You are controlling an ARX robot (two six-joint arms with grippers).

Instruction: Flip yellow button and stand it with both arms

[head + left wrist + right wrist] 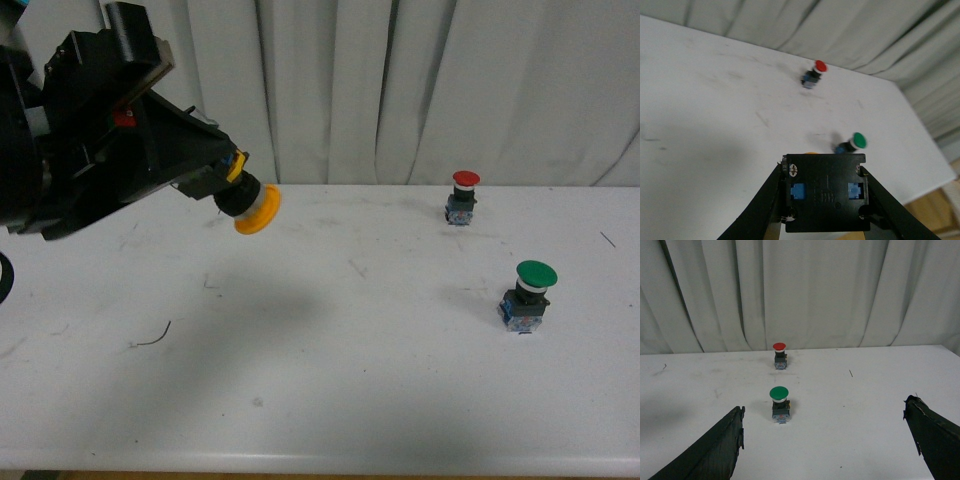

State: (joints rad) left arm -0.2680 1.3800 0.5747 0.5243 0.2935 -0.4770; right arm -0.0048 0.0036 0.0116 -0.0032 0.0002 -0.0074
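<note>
My left gripper (215, 180) is shut on the yellow button (255, 208) and holds it in the air above the left part of the white table (330, 400). The button is tilted, its orange-yellow cap pointing down and right. In the left wrist view its black contact block (824, 192) with two blue inserts fills the space between the fingers (760, 205), and the cap is almost hidden behind it. My right gripper (825, 440) is open and empty over the table. It does not show in the front view.
A red-capped button (463, 196) stands upright at the back right of the table. A green-capped button (528, 294) stands upright nearer the front right. Both also show in the right wrist view, red (780, 355) behind green (779, 403). White curtains (420, 80) hang behind the table.
</note>
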